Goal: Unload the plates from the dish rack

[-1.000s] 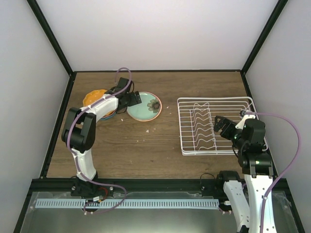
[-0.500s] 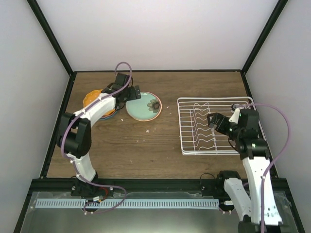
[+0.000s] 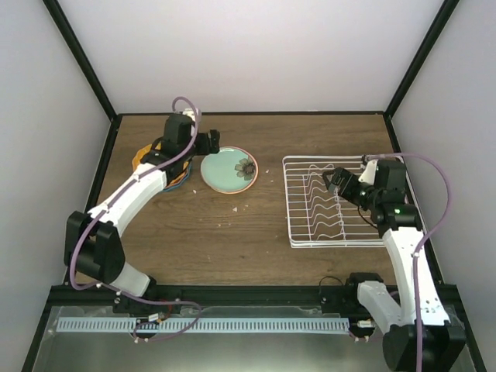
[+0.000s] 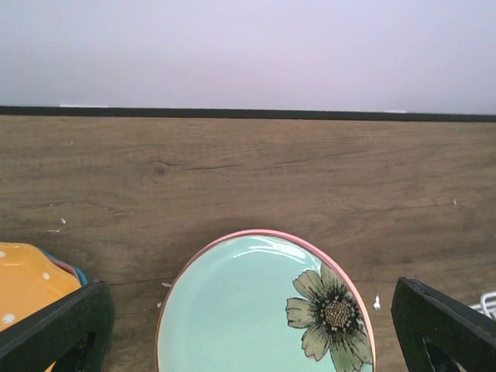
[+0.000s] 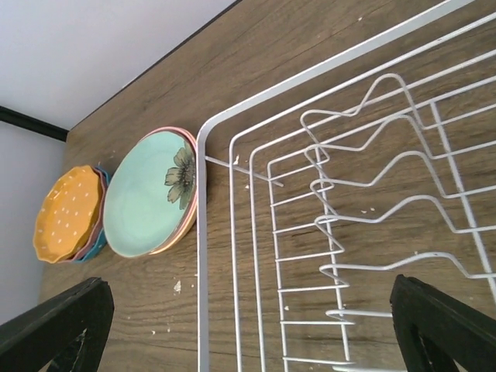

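Note:
The white wire dish rack (image 3: 341, 157) on the right holds no plates; its dividers fill the right wrist view (image 5: 203, 232). The mint green flower plate (image 3: 229, 170) tops a stack with pink and peach rims left of the rack, and also shows in the left wrist view (image 4: 263, 310) and the right wrist view (image 5: 147, 194). The dotted orange plate (image 3: 147, 157) tops a second stack farther left, with a teal rim under it (image 4: 31, 283). My left gripper (image 3: 211, 141) is open and empty raised near the mint plate. My right gripper (image 3: 332, 183) is open and empty over the rack.
Both plate stacks sit near the table's back left, close to the black frame edge (image 3: 116, 155). Small white crumbs (image 3: 235, 208) lie on the wood between the stacks and the rack. The rack's right side runs next to the right wall frame.
My left gripper has risen away from the mint plate as the arm stretched out. My right gripper has moved farther in over the rack.

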